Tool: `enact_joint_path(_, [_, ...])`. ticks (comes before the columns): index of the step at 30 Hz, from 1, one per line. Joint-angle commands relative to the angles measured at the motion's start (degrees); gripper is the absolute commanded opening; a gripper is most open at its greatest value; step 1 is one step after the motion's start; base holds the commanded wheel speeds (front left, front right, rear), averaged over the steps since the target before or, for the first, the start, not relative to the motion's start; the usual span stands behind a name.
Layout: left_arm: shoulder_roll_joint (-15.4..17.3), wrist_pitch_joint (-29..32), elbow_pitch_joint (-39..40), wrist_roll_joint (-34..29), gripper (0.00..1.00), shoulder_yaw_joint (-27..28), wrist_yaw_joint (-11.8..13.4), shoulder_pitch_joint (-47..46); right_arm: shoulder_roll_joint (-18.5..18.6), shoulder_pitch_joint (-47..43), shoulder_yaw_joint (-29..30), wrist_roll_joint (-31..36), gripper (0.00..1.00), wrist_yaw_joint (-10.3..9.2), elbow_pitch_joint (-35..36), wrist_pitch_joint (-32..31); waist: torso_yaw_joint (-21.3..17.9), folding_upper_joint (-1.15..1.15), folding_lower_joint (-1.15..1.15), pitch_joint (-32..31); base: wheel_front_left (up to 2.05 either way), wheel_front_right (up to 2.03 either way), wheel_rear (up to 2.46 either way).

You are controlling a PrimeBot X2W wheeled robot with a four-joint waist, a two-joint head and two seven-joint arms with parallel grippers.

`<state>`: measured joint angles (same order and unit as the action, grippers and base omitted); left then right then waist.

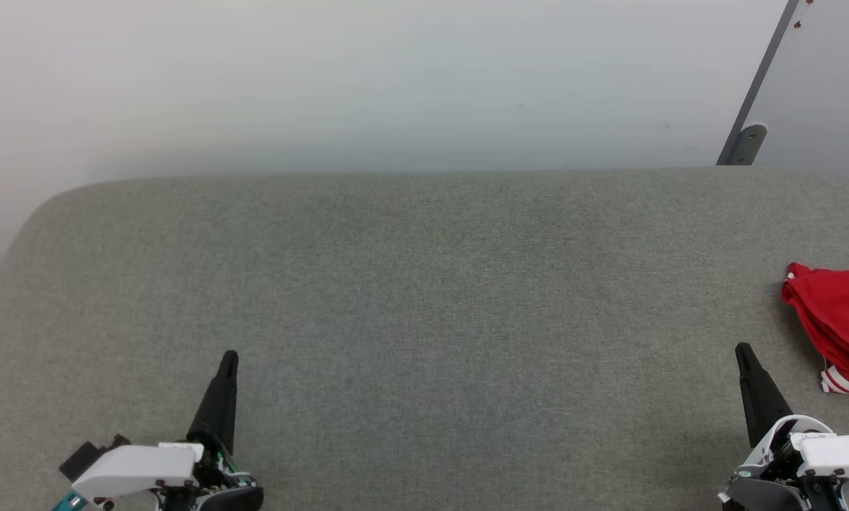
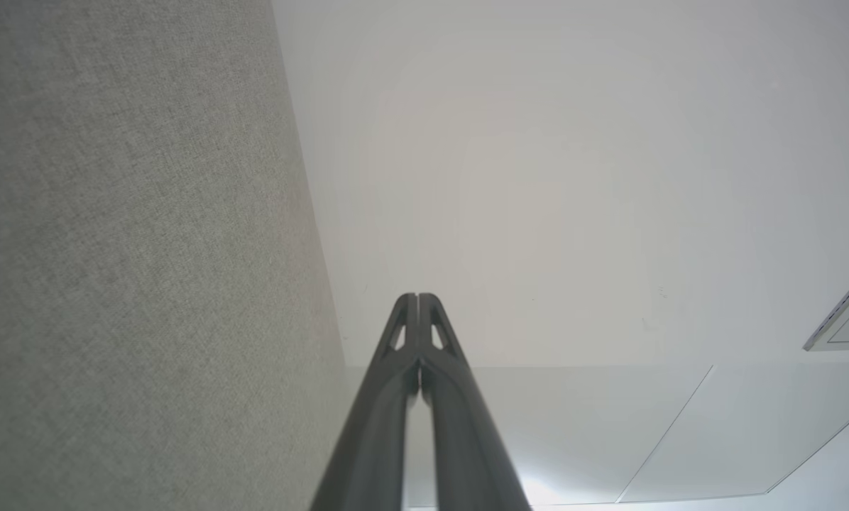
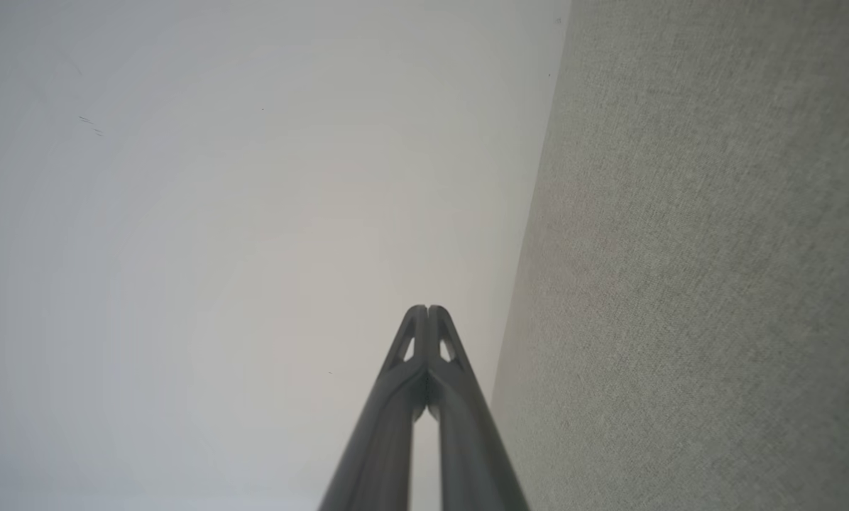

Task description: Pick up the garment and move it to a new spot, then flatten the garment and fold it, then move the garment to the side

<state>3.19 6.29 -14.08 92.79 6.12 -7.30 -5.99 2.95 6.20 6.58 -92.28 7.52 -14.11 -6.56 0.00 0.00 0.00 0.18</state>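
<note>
The garment [image 1: 837,323], red with a bit of white-red striped trim, lies folded at the right edge of the grey table [image 1: 424,298], partly cut off by the head view's border. My right gripper [image 1: 742,351] stands at the lower right, shut, its tip a short way to the left of the garment and apart from it. At the lower left my left gripper [image 1: 230,357] is shut too, holding nothing. In the left wrist view my left gripper [image 2: 418,298] has its fingers pressed together, as does my right gripper [image 3: 428,310] in the right wrist view.
The table's grey fabric top ends in a rounded far edge against a pale wall [image 1: 368,85]. A grey metal post [image 1: 747,138] leans at the far right behind the table.
</note>
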Motion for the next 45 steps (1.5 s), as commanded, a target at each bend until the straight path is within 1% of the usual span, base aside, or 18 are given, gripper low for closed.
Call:
enact_joint_path(1, [-0.15, 0.14, -0.08, -0.2, 0.0, 0.16, -0.34, -0.58, -0.22, 0.18, -0.03, -0.22, 0.0, -0.06, -0.01, -0.08, 0.0, 0.0, 0.0, 0.0, 0.0, 0.0, 0.0])
enact_joint_path(45, [-0.25, 0.22, -0.08, -0.41, 0.0, 0.35, -0.34, -0.6, -0.22, 0.18, -0.05, -0.24, 0.0, -0.06, -0.01, -0.06, 0.0, 0.0, 0.0, 0.0, 0.0, 0.0, 0.0])
